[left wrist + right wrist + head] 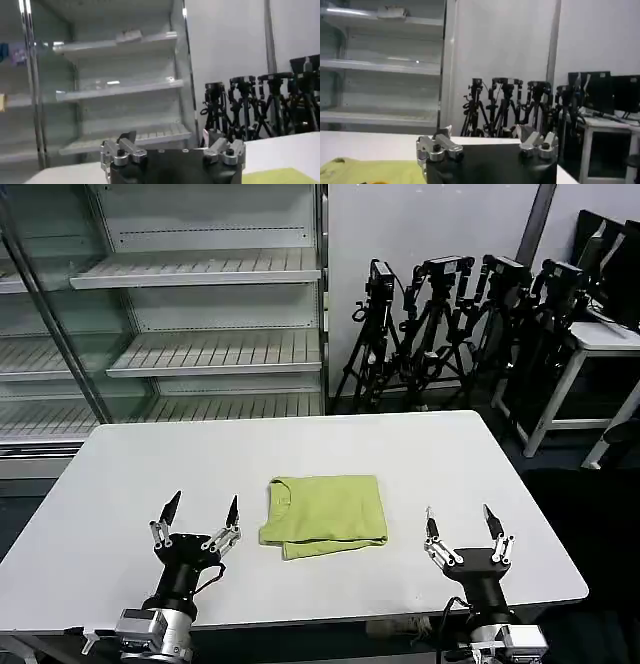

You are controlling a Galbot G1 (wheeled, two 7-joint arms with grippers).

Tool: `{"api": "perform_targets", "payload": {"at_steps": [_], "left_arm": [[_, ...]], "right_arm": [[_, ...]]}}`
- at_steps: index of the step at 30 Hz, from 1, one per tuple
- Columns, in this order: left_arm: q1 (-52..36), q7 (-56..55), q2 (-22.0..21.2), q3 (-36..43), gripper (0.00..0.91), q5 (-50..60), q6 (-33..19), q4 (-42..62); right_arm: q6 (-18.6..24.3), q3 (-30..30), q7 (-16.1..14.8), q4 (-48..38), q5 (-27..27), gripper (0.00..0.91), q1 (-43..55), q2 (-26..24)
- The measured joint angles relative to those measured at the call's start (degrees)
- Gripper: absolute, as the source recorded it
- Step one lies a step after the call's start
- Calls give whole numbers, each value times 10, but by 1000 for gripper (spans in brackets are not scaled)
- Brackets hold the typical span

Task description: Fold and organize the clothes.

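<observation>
- One shirt (324,516) lies on the table (420,454) in the head view, already folded to a compact rectangle with the collar at its left end; a lower layer peeks out along the near edge, so the fold looks done but slightly untidy. Squaring it up or setting it aside is, by my reading, all that is left.
- Same view: the left gripper (202,512) stands with fingers wide apart and pointing up, holding nothing; the shirt sits just to the right of its right finger, not touching. The right gripper (460,521) is likewise spread and empty, the shirt well off to the left of its left finger.
- Left wrist view: the left gripper's finger bases (122,149) stand apart with nothing between; a strip of shirt (280,176) shows low beside them.
- Right wrist view: finger bases (437,146) apart, nothing gripped; the shirt (370,171) lies off to one side on the table.
</observation>
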Motion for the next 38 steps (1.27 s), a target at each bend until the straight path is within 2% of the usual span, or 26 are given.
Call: {"api": "perform_targets", "payload": {"at_steps": [29,38], "left_arm": [[38,14,-25,24,907,63,-21,-22],[42,14,-28,27,907,69,-21,-24]], "right_arm": [[-4,8,-4,35,-21,907,-24,6],[-4,11,5,42,-24,907,-22,7]]}}
